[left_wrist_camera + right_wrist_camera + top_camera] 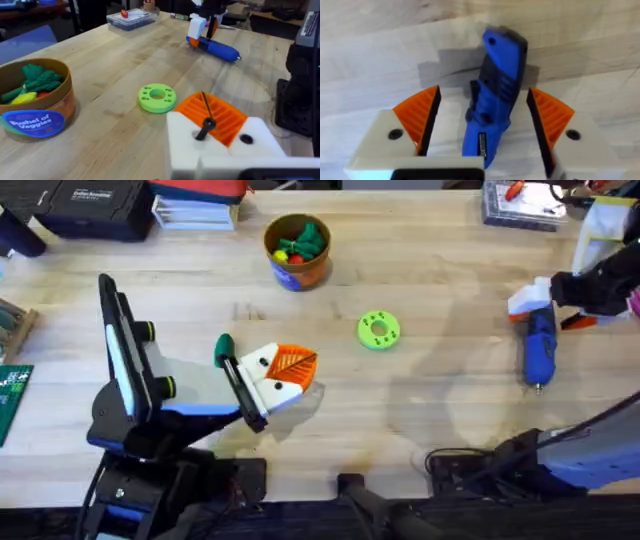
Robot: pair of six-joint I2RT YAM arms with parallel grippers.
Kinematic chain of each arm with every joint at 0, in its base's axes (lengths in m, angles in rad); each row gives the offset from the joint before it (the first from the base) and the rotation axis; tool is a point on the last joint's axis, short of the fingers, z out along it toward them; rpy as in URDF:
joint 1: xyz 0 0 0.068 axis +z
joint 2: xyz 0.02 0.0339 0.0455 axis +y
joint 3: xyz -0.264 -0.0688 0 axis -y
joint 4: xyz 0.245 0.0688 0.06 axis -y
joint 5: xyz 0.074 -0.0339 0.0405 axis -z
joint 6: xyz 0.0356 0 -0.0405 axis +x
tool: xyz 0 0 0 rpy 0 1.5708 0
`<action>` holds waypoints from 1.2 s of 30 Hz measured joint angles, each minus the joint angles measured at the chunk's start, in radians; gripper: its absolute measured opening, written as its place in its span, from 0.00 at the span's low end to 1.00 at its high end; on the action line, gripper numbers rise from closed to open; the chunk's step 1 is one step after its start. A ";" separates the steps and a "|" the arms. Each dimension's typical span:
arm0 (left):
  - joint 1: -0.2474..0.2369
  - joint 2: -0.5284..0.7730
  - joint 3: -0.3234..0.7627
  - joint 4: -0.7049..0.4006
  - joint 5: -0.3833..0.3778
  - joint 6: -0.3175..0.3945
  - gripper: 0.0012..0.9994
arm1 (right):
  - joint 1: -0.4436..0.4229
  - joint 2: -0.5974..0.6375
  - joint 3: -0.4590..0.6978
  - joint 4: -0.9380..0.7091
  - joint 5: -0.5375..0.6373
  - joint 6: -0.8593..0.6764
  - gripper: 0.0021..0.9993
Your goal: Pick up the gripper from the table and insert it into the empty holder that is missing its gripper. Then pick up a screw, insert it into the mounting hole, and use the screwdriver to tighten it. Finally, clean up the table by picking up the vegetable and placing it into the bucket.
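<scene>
Screwdriver (492, 95), bright blue, pen-shaped plastic body tapering to a thin metal bit, lies flat on the pale wooden table (450, 270). It sits directly between the fingers of the right gripper (485, 112), butt end away from the palm. White fingers with orange ribbed pads (420, 112) stand spread on both sides of the blue body, a visible gap on each side, not touching it. Nothing gripped. In the overhead view that gripper (535, 305) sits at the screwdriver's (540, 350) far end, bit pointing back toward the arm bases.

Left gripper (285, 375): white fingers, orange ribbed pad (215, 115) facing up, low over the table, well apart from the right one. Cannot tell how far its fingers are parted; no object seen in them.

Flat lime-green plastic disc (378, 330) with a ring of holes lies on the table just ahead of the left gripper, between the two grippers, closer to the left.

Bucket (297, 250), small round orange-brown cup with a blue label band, stands upright beyond the left gripper, farther out than the disc. Green, yellow and red toy vegetables (30, 82) are inside it.

Clear plastic box (131, 19) of small parts sits at the table's far edge, past the right gripper.
</scene>
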 joint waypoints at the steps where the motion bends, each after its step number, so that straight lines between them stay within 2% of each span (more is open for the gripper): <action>1: 0.000 0.000 0.000 0.000 0.000 0.000 0.00 | -0.009 0.009 0.000 0.011 -0.006 0.006 0.99; 8: 0.000 0.000 0.000 0.000 0.000 0.000 0.00 | -0.074 0.027 0.000 0.062 -0.068 0.026 0.99; 16: 0.000 0.000 0.000 0.000 0.000 0.000 0.00 | -0.077 0.077 0.000 0.070 -0.087 0.013 0.97; 18: 0.000 0.000 0.000 0.000 0.000 0.000 0.00 | -0.078 0.077 0.000 0.078 -0.082 0.010 0.88; 20: 0.000 0.000 0.000 0.000 0.000 0.000 0.00 | -0.081 0.077 0.000 0.088 -0.075 0.006 0.72; 25: 0.000 0.000 0.000 0.000 0.000 0.000 0.00 | -0.083 0.085 0.000 0.099 -0.073 -0.006 0.07; 27: 0.000 0.000 0.000 0.000 0.000 0.000 0.00 | -0.083 0.086 0.000 0.093 -0.080 -0.002 0.02; 36: 0.000 0.000 0.000 0.000 0.000 0.000 0.00 | -0.081 0.057 -0.005 0.063 -0.095 -0.005 0.03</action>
